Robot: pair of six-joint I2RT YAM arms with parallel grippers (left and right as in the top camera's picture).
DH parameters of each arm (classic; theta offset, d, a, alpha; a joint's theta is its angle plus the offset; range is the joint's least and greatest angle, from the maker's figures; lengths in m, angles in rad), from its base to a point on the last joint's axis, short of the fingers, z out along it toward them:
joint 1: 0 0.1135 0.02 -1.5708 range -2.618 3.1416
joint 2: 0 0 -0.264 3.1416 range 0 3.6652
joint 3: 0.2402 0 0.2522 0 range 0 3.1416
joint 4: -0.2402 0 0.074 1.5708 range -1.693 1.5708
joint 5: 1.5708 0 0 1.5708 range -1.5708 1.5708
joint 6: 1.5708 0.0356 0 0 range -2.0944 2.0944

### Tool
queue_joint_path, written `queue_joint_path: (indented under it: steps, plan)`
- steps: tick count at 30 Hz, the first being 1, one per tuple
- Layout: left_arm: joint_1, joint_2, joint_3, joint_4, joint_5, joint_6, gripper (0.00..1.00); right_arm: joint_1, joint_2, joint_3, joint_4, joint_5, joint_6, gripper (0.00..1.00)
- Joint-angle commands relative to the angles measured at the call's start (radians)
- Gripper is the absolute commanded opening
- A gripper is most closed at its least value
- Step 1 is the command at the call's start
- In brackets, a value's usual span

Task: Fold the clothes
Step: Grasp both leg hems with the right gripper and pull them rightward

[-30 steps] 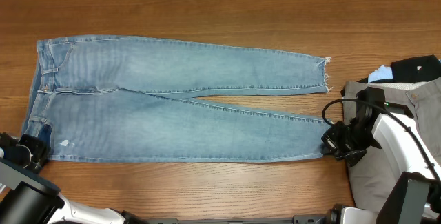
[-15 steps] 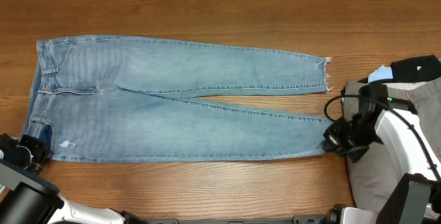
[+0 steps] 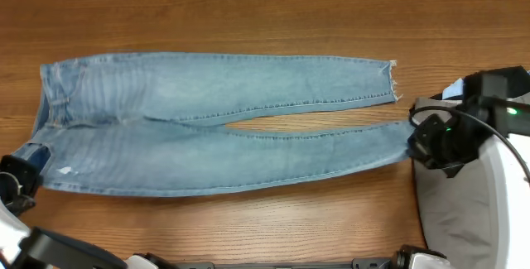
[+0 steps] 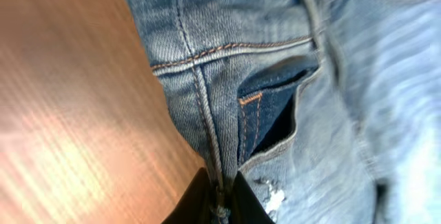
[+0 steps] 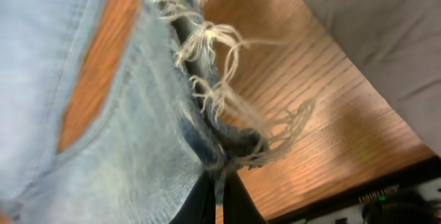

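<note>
Across the wooden tabletop (image 3: pixel 248 21) the jeans (image 3: pixel 207 128) lie spread, the near edge lifted, with the waist to the robot's left and both legs running to its right, a thin gap between them. The left jaws are shut tight on the side seam at the near waist corner (right by the pocket (image 4: pixel 272 114)). The right jaws are pinched on the stringy hem (image 5: pixel 207 52) of the near leg. So the near edge is held at both ends. This looks like the start of the first fold. Next, both arms should likely carry the near leg over the far leg, pulling evenly so the cloth does not sag or slip out.
</note>
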Motion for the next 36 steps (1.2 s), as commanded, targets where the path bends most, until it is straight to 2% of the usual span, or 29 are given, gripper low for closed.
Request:
queue_joint_path:
  steps: [1,10,17,25,32,36]
  plan:
    - [0.017,-0.076,0.082,-0.03,-0.084,-0.037,0.06,-0.004,-0.061,0.12,-0.037,0.026,-0.006,0.04]
    - [0.017,-0.151,0.217,-0.13,-0.153,-0.059,0.06,-0.004,-0.109,0.388,-0.241,0.025,-0.007,0.04]
    - [0.015,-0.151,0.349,-0.193,-0.239,-0.074,0.04,-0.003,-0.121,0.435,-0.242,-0.066,-0.007,0.04]
    - [-0.032,-0.139,0.381,-0.168,-0.239,-0.099,0.08,-0.001,-0.069,0.435,-0.139,-0.065,0.039,0.04]
    - [-0.219,-0.031,0.378,-0.081,-0.341,-0.093,0.11,0.024,0.086,0.434,0.01,-0.067,0.046,0.04]
    - [-0.307,0.061,0.378,-0.003,-0.341,-0.076,0.11,0.063,0.215,0.434,0.087,-0.072,0.046,0.04]
